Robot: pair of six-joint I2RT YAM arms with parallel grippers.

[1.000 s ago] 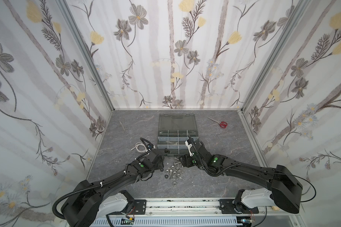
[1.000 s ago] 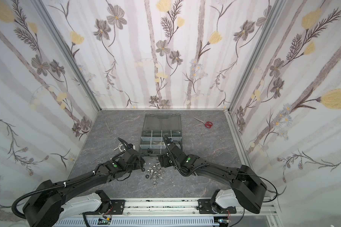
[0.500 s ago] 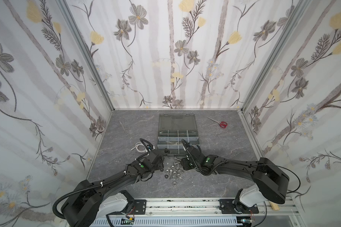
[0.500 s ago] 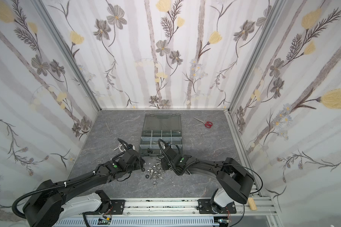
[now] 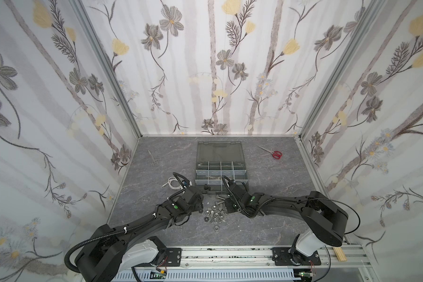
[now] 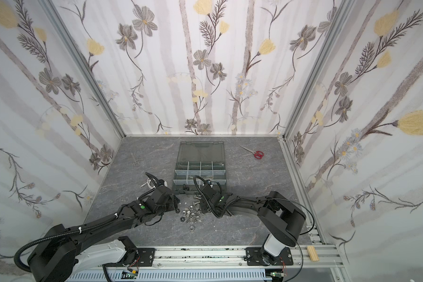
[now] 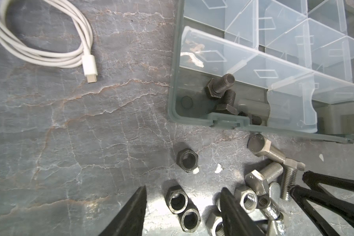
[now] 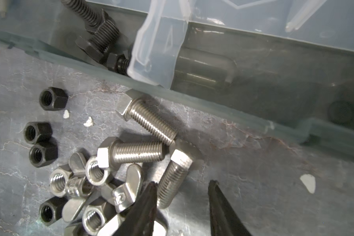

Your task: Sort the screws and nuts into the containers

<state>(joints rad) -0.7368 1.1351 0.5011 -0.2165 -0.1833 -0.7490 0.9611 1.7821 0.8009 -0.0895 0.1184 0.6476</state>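
Straddling a silver screw (image 8: 173,177) (loosely), the right hand (image 8: 182,183) stands half-open.

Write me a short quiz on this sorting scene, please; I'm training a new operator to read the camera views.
1. True or false: the black bolts lie inside the organizer case.
2. How many silver hex bolts lie loose on the table?
3. The open jaws of the left gripper straddle:
A) two black nuts
B) the black bolts
C) the silver hex bolts

Key: 1 true; 2 three; 3 A.
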